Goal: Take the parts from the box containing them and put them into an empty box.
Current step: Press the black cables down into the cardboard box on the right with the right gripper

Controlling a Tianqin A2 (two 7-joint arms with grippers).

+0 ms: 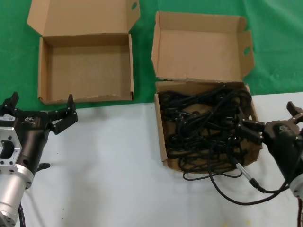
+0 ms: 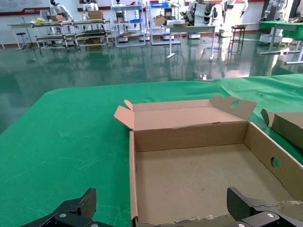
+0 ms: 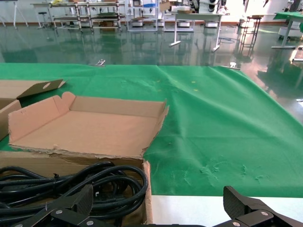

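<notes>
1. The parts, long black power cords with moulded plugs, lie in a tangled heap inside the box containing them; a few loops spill over its near wall onto the counter. The right wrist view shows the coiled cords against that box's corner.
2. This box sits on the robot's right, on the pale part of the counter, with its tall lid standing open behind it, side flaps folded and an oval cutout visible in the right flap.
3. The empty box sits to the robot's left of it, well apart, on the green cloth. Its tray is bare and its flat lid lies open at the back, with a small slot near one corner. The left wrist view looks straight into this bare tray.
4. The right hand is at the right-hand wall of the cord box, one finger hovering above that wall; its fingers are spread wide and hold nothing.
5. The left hand hovers just in front of the empty box's near wall, fingers spread wide, holding nothing.
6. A cable with a silver connector trails across the counter near the right arm.
</notes>
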